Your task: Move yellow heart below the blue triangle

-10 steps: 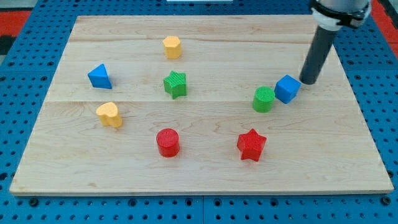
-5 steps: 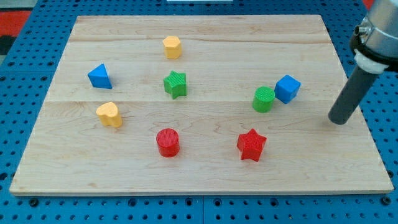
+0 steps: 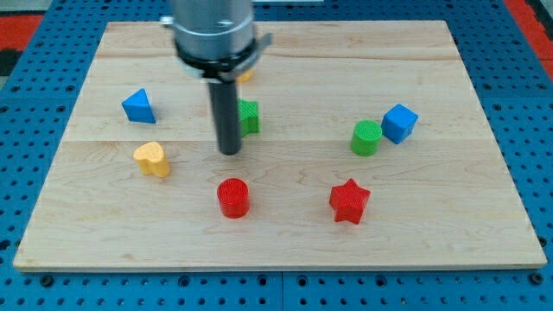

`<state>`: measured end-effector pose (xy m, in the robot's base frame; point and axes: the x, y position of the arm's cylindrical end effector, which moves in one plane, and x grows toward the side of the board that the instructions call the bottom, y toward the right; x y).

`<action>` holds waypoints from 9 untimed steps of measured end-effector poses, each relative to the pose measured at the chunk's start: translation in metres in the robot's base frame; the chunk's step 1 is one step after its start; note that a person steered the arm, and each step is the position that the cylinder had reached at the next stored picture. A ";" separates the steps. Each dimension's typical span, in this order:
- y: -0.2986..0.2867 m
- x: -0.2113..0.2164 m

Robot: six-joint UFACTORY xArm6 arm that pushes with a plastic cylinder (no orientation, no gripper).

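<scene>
Wooden board (image 3: 285, 242) on blue pegboard (image 3: 34, 95); all blocks sit well inside the board's edges. Yellow heart (image 3: 151, 159) lies in the view's left half, near but not at the board's left edge, with bare wood on every side of it. Blue triangle (image 3: 138, 105) sits toward the view's top from the heart, slightly left of it, a strip of bare wood between them. My tip (image 3: 229, 152) rests on the board to the right of the heart, apart from it, open wood between the two; no jaws on this rig, only the plain rod, so nothing is clamped. Green star (image 3: 248, 117) stands just beyond the tip toward the view's top right, partly hidden by the rod; whether rod and star touch, I cannot tell. Red cylinder (image 3: 232, 197) lies toward the view's bottom from the tip, a gap between them. A yellow block (image 3: 245, 74) peeks out behind the arm's metal collar near the top; its shape is hidden. On the right half: green cylinder (image 3: 366, 137) and blue cube (image 3: 399, 123) just beside each other, nearly touching; red star (image 3: 349, 201) below them, apart. The board's bottom strip and its far right margin are bare wood.
</scene>
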<state>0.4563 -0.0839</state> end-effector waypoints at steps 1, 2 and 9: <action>-0.039 0.025; -0.064 0.039; -0.116 0.006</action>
